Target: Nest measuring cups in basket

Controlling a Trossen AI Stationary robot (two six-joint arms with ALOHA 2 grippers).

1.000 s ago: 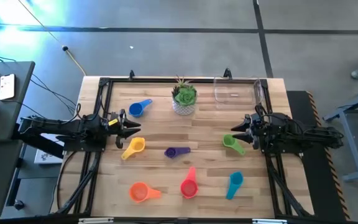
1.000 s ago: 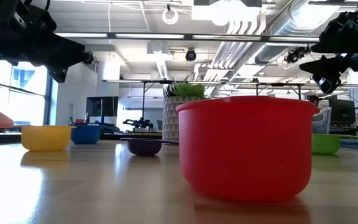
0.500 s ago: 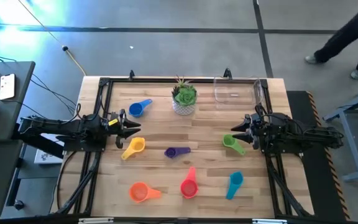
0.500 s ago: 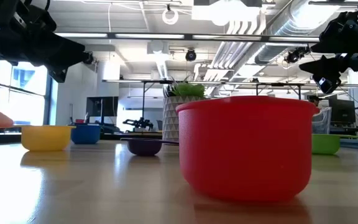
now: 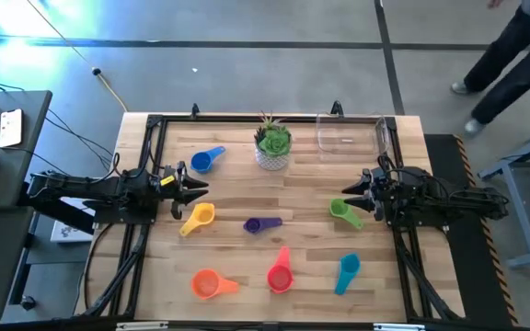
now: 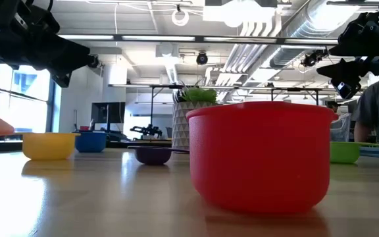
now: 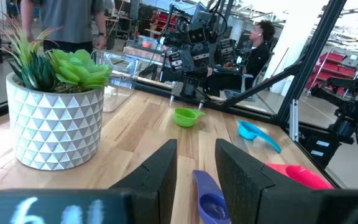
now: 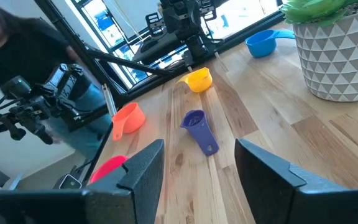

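Wooden counter (image 5: 293, 207) carries everything, and no cup is nested yet. Clear basket (image 5: 352, 133) sits empty at the far right corner. Seven measuring cups (image 5: 262, 224) lie scattered singly across the counter, all left to gather. Left claw (image 5: 194, 189) and right claw (image 5: 346, 193) hover open at the side edges, holding nothing.

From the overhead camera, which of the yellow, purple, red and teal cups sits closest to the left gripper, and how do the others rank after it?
Seen from above, measured from the left gripper:
1. Yellow cup, just in front of the gripper, on the table's left.
2. Purple cup, near the table's middle.
3. Red cup, toward the near edge, centre.
4. Teal cup, near edge, on the right arm's side.
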